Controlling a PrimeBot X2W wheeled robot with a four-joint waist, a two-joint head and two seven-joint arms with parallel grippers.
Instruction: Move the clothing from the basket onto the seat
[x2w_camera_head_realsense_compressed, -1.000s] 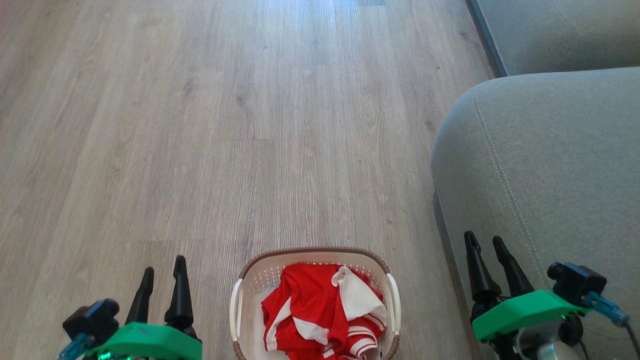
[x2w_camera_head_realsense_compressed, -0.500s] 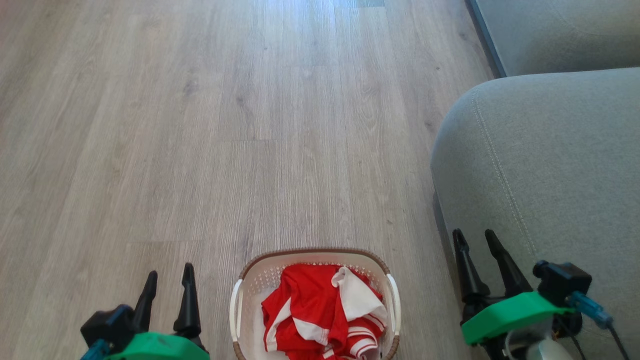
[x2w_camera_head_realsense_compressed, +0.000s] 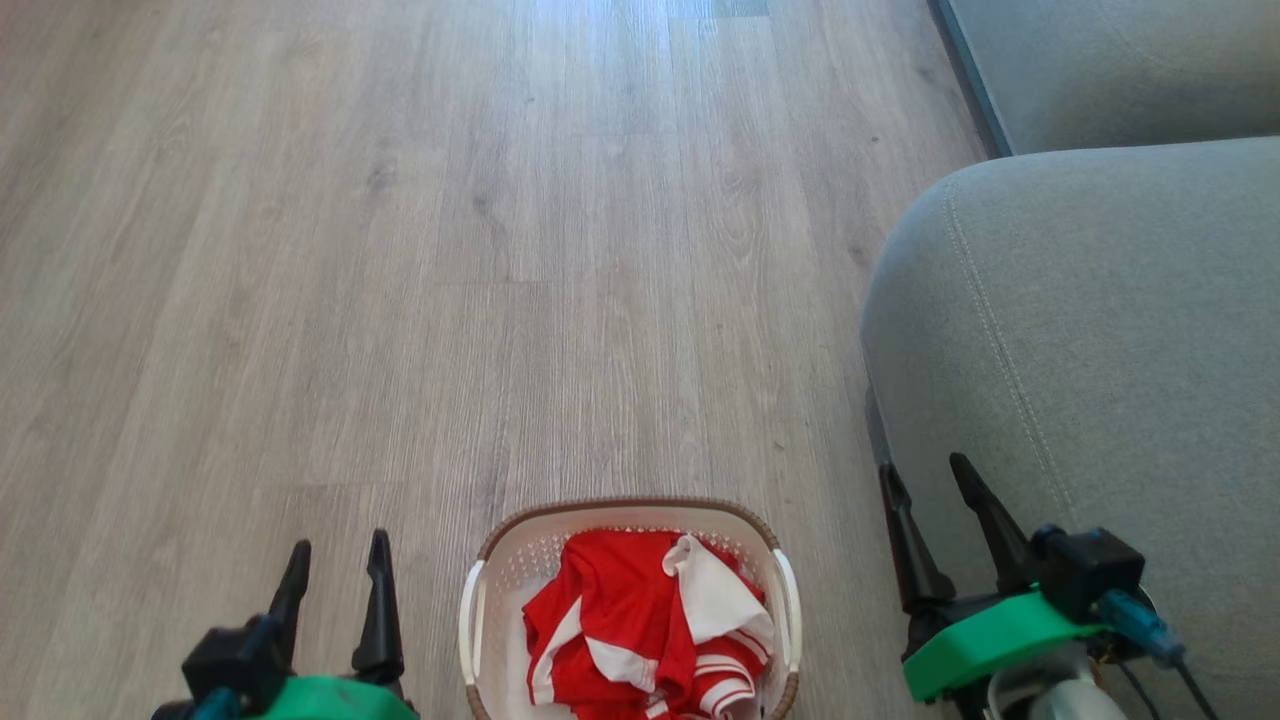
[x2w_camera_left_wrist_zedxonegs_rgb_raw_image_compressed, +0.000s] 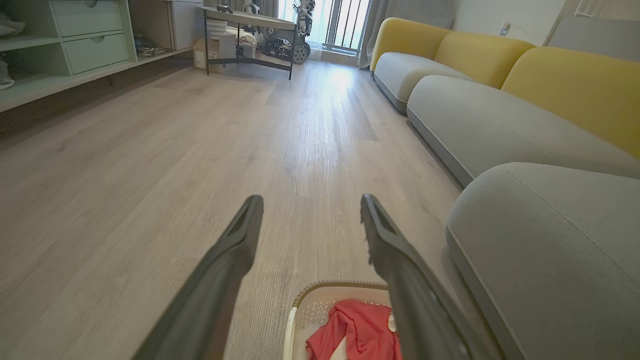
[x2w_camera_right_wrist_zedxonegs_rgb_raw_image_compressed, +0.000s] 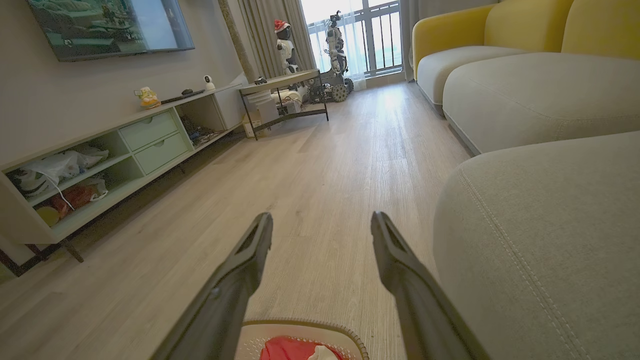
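Observation:
The white perforated basket (x2w_camera_head_realsense_compressed: 488, 560) with a brown woven rim stands on the floor at the bottom middle of the head view. Crumpled red clothing (x2w_camera_head_realsense_compressed: 620, 620) with white stripes lies in it, and it also shows as clothing (x2w_camera_left_wrist_zedxonegs_rgb_raw_image_compressed: 360, 330) and clothing (x2w_camera_right_wrist_zedxonegs_rgb_raw_image_compressed: 287, 349) low in both wrist views. The grey-green seat (x2w_camera_head_realsense_compressed: 1100, 330) fills the right side. My left gripper (x2w_camera_head_realsense_compressed: 338, 545) hangs open left of the basket, with nothing between its fingers. My right gripper (x2w_camera_head_realsense_compressed: 925, 470) is open too, right of the basket, in front of the seat's edge.
Pale wood floor (x2w_camera_head_realsense_compressed: 450, 250) stretches ahead. A second grey cushion (x2w_camera_head_realsense_compressed: 1120, 60) lies beyond the seat, with yellow backrests (x2w_camera_left_wrist_zedxonegs_rgb_raw_image_compressed: 575, 85). A low shelf unit (x2w_camera_right_wrist_zedxonegs_rgb_raw_image_compressed: 125, 145), a dark-framed table (x2w_camera_right_wrist_zedxonegs_rgb_raw_image_compressed: 285, 95) and small robots by the window stand far off.
My right gripper has shifted left toward the basket. My left gripper has moved right and lower in the view. Basket and clothing have not moved.

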